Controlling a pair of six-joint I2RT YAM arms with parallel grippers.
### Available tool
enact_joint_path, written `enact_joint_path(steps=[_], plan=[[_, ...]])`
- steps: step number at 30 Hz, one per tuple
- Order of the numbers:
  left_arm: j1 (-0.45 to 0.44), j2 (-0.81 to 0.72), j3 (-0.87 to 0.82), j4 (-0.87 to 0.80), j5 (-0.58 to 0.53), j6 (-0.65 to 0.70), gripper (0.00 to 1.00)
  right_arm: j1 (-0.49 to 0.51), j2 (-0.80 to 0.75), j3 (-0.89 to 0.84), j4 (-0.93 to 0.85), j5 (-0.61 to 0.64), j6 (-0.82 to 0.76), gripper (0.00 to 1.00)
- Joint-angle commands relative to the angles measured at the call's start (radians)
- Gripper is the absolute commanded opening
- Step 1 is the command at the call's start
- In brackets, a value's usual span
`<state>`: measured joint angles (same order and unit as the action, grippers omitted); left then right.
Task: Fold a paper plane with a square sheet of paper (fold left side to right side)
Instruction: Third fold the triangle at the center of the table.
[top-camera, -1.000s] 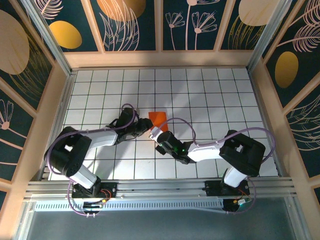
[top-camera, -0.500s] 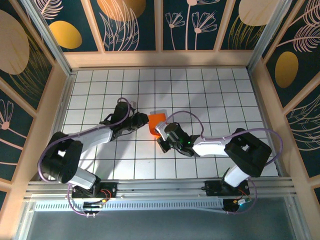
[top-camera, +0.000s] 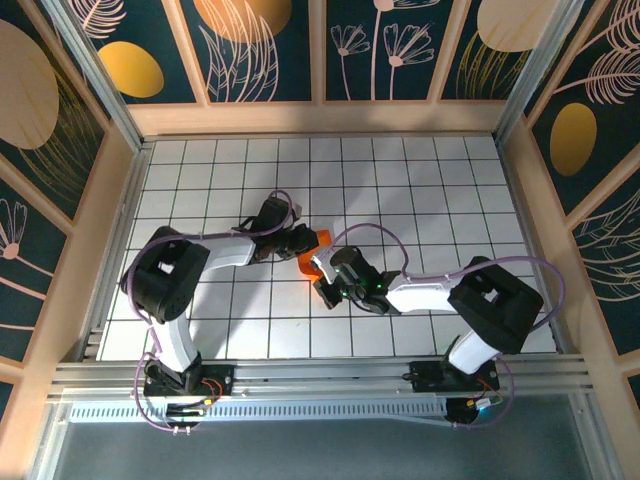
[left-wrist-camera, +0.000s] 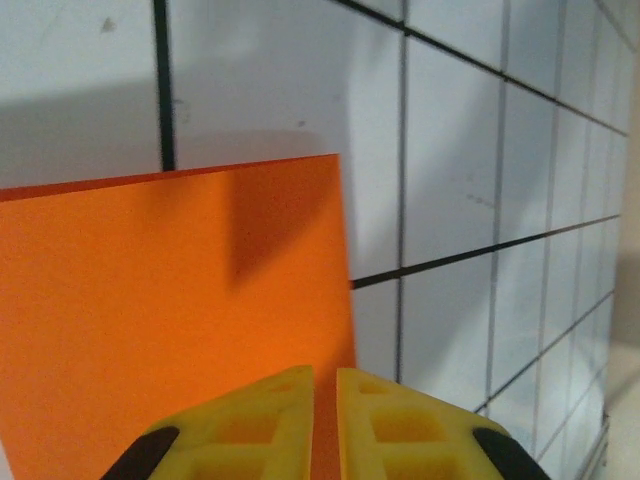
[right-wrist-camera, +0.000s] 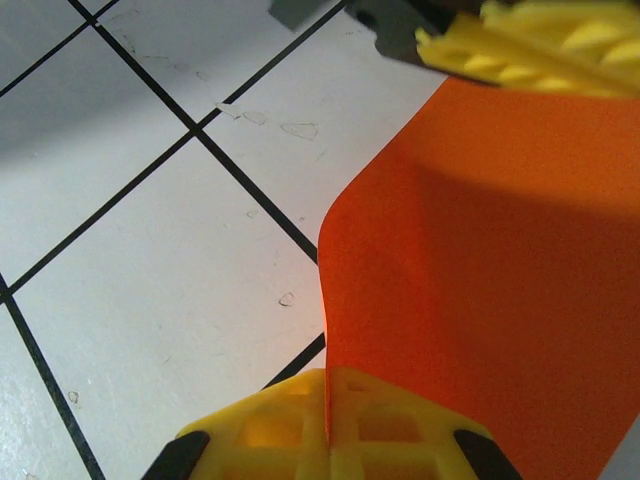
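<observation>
The square sheet of paper (top-camera: 318, 238) is bright orange and stands lifted off the white grid table between the two grippers. My right gripper (top-camera: 322, 263) is shut on its near edge. In the right wrist view the sheet (right-wrist-camera: 500, 250) rises edge-on from the closed yellow jaws (right-wrist-camera: 328, 375) and curves away to the right. My left gripper (top-camera: 302, 240) reaches in from the left at the sheet's far edge. In the left wrist view its fingertips (left-wrist-camera: 325, 372) stand over the flat orange face (left-wrist-camera: 170, 300), with a thin slit between them. In the right wrist view the left gripper's yellow fingers (right-wrist-camera: 540, 45) show above the sheet's top edge.
The white tabletop (top-camera: 420, 190) has a black grid and is bounded by wooden walls (top-camera: 320, 118) at the back and sides. A metal rail (top-camera: 320, 375) carrying both arm bases runs along the near edge. Purple cables loop over both arms.
My left arm has swung right to the sheet, and its jaws have narrowed. The right gripper has kept hold and shifted slightly, and less of the orange sheet shows from above.
</observation>
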<state>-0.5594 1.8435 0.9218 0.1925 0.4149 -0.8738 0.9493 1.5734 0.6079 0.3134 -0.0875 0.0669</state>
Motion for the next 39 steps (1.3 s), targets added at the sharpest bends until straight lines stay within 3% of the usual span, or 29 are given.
enact_joint_path(steps=[1, 25, 39], plan=[[-0.001, 0.042, 0.035, -0.053, -0.005, 0.046, 0.12, -0.010, 0.006, -0.019, 0.013, -0.024, 0.023, 0.01], [-0.009, 0.099, 0.012, -0.070, -0.051, 0.071, 0.08, -0.063, -0.024, -0.023, 0.029, -0.180, 0.050, 0.17], [-0.011, 0.103, 0.012, -0.070, -0.053, 0.070, 0.08, -0.071, -0.041, -0.028, 0.031, -0.183, 0.059, 0.22]])
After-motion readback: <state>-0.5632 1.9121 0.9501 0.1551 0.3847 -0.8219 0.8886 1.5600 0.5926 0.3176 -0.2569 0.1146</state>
